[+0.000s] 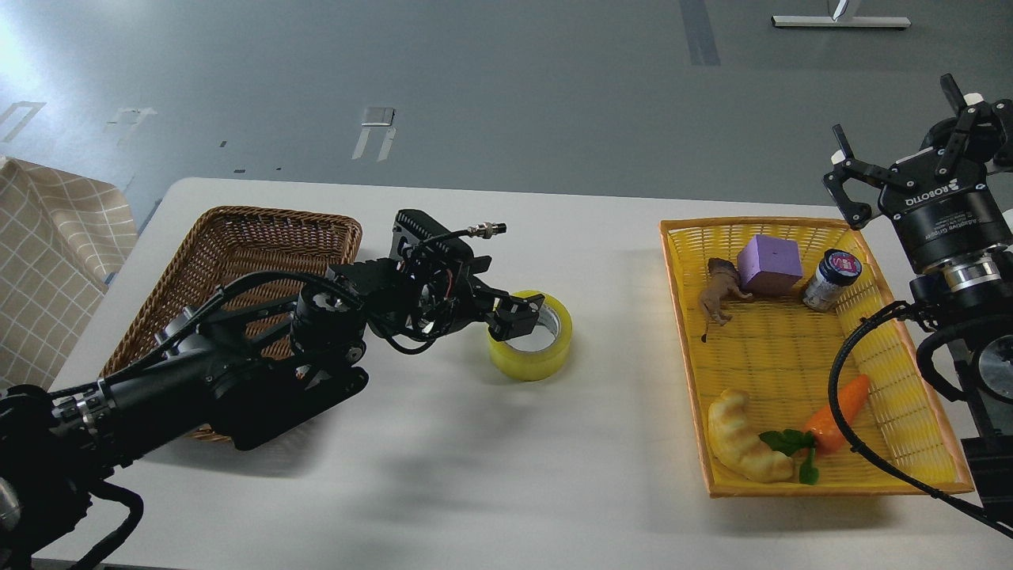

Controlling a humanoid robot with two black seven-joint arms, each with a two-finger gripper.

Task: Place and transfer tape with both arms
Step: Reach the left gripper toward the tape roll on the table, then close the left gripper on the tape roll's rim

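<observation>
Black links of the left arm [198,380] fill the near left corner of the white tabletop [443,459], crossing over the front of a brown wicker basket [237,245] that sits by the left edge. Grey floor lies beyond the far edge, and a checked beige cloth [47,261] hangs off to the left. The left gripper [522,313] reaches to the tape [532,336], which lies flat near the middle of the tabletop; one finger sits over the roll's near-left rim and into its core, but whether the fingers have closed on it cannot be told. The right gripper [902,158] hangs above the far right corner, fingers spread apart, holding nothing. A yellow tray [791,491] by the right edge carries a purple block [768,265], a small jar [831,279], a toy animal [720,297], a toy carrot [839,404] and a croissant toy [744,447]. The right arm's black cable [851,427] loops over the tray's near right side.
</observation>
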